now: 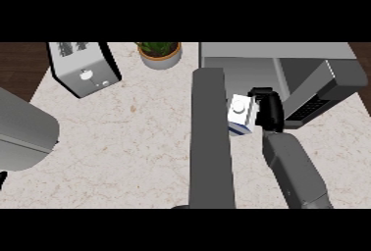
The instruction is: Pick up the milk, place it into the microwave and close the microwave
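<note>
Right robot hand (267, 109): we see its black fingers curled round the milk carton (241, 115), holding it from the carton's right side.
Milk carton: white with a blue base, tilted; it sits in the right robot hand's grasp just in front of the microwave (290, 63), not inside it.
Microwave: at the top right of the surface (123, 142); its door (319, 95) stands swung open toward us from its left edge, with a dark panel of buttons showing to the right of the opening.
Right forearm (296, 171): grey, it comes up from the lower edge to the hand.
Left forearm (211, 142): we cannot make it out in the view; we cannot tell how its robot hand stands.
Toaster (85, 68): silver, top left of the surface.
Potted plant (159, 53): at the back edge, between toaster and microwave.
</note>
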Controlling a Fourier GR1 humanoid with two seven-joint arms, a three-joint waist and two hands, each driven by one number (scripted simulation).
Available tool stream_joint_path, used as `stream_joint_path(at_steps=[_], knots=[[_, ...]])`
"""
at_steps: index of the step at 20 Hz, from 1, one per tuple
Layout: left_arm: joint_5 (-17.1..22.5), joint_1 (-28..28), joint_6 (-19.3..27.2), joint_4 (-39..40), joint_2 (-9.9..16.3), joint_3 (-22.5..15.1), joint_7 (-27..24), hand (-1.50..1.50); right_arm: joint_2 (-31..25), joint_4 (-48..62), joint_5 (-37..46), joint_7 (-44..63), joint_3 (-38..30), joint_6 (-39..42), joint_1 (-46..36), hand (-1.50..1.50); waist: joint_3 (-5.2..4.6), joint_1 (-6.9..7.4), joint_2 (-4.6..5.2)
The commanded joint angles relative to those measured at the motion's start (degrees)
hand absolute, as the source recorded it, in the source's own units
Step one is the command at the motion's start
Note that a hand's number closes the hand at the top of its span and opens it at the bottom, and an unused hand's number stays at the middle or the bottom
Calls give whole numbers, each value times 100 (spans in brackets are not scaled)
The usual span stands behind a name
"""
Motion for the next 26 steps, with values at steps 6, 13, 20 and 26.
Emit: stream_joint_path(at_steps=[6, 13, 20, 26], knots=[[118, -112, -326, 355, 173, 170, -97, -150, -143, 2043, 172, -1696, -551, -207, -1084, 150, -4, 202, 70], [94, -215, -178, 146, 113, 119, 139, -150, -181, 2655, 499, -1530, -553, -1187, -2072, 150, -3, 309, 91], [106, -583, -154, 525, 189, 128, 155, -150, -419, 3129, 1185, -1602, -155, -2401, -2350, 150, -5, 354, 149], [-58, -639, -197, 503, 160, 58, 11, -150, -433, 3346, 1247, -1344, -256, -3308, -2564, 150, 2, 472, 195]])
